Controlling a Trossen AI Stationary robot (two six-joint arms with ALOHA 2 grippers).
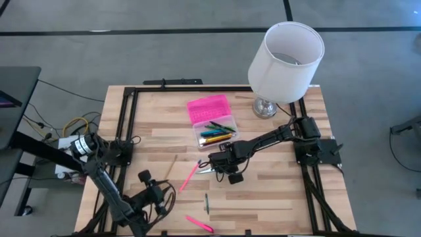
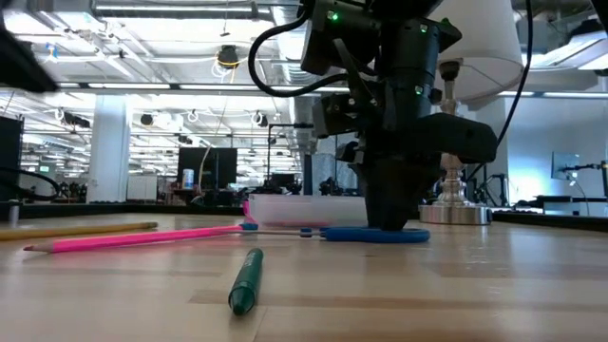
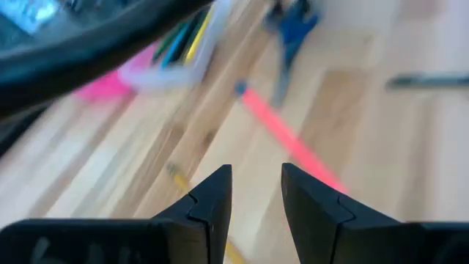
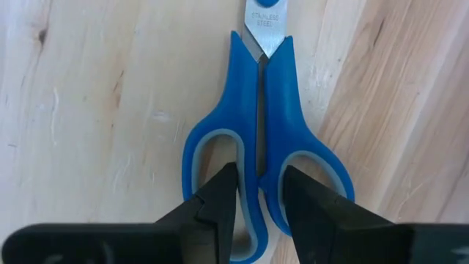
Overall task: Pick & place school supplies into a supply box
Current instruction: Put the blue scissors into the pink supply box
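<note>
The right tool (image 4: 258, 192) is about to pinch the blue scissors (image 4: 264, 139) flat on the tabletop (image 4: 88, 110), fingers inside the handle loops, beside the supply box (image 1: 212, 123); the left tool (image 3: 256, 192) hovers empty, slightly spread

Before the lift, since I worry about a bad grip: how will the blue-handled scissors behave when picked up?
The scissors look rigid, so they probably won't flop. The right hand is about to pinch the smooth inner bars of the handles, well off centre, so the blades may swing down, or the grip could slip. Lying flat on the table, they should not roll if dropped.
</note>
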